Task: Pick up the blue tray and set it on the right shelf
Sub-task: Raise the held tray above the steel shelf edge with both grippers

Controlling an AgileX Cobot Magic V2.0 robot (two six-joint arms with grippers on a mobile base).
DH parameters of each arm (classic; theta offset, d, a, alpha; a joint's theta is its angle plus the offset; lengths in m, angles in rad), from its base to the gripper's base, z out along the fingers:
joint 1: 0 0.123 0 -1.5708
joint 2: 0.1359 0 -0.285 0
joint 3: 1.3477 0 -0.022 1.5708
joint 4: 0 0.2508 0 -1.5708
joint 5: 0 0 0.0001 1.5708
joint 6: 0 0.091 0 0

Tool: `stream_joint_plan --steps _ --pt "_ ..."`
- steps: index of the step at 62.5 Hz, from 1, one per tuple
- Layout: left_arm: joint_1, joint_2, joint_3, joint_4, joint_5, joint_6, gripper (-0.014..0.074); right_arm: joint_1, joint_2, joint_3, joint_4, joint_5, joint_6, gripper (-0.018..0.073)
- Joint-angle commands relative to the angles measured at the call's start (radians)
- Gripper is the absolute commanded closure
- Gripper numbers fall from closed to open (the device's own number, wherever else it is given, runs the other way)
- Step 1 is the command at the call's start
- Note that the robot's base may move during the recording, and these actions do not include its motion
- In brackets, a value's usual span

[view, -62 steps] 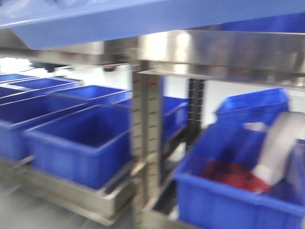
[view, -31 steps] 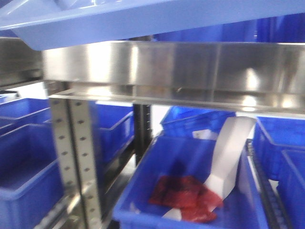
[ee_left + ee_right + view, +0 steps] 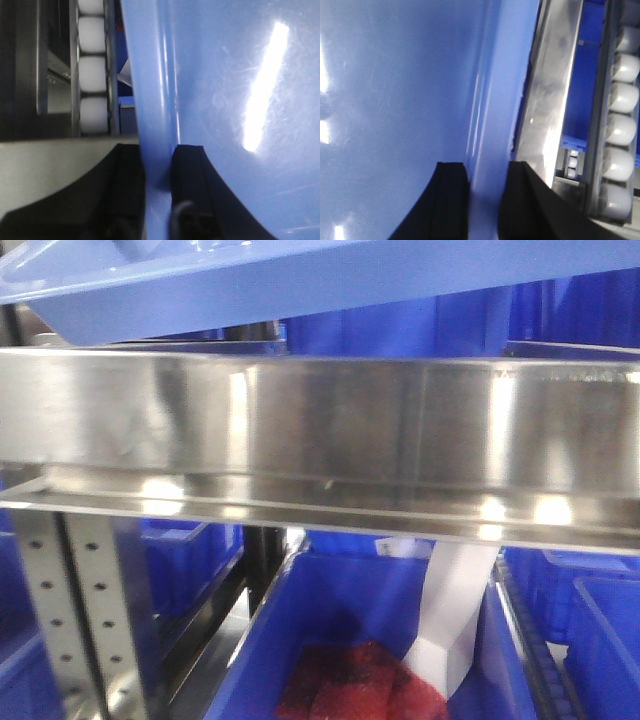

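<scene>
Currently, in the front-facing view, the right shelf (image 3: 320,430) takes up far more of the frame than half a second ago. Its brushed front rail now spans the whole width, and the perforated upright (image 3: 70,620) has slid from mid-frame to the left edge. This indicates that the base has travelled right and closer to the rack. The blue tray (image 3: 300,280) has kept its place along the top of the frame, above the rail and tilted down to the left. It is carried and not yet set down. Judged from this, the approach is nearly complete and the placing step remains. Below the rail, a dark-blue bin (image 3: 300,640) holds a red item (image 3: 350,690) and a white strip (image 3: 450,620).

In the left wrist view, the left gripper (image 3: 157,185) is clamped on the tray wall, with one black finger on each side of it. The tray surface is glossy light blue, with a bright reflection and fine scratches. A column of white rollers (image 3: 92,65) stands to the left, behind the tray.

In the right wrist view, the right gripper (image 3: 487,200) is likewise closed on the tray's rolled rim, which passes between its two black fingers. A steel rail and a row of white rollers lie just beside the rim on the right. Contact between tray and rail cannot be determined.
</scene>
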Motion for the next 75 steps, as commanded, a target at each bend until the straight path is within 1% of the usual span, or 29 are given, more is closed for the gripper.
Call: stream_joint_plan --steps 1,75 --pt "-0.016 -0.033 -0.033 -0.049 0.080 0.041 0.0645 0.002 -0.022 -0.029 0.007 -0.040 -0.021 0.0537" --pt "-0.016 -0.033 -0.033 -0.049 0.080 0.041 0.0645 0.002 -0.022 -0.029 0.007 -0.040 -0.021 0.0537"
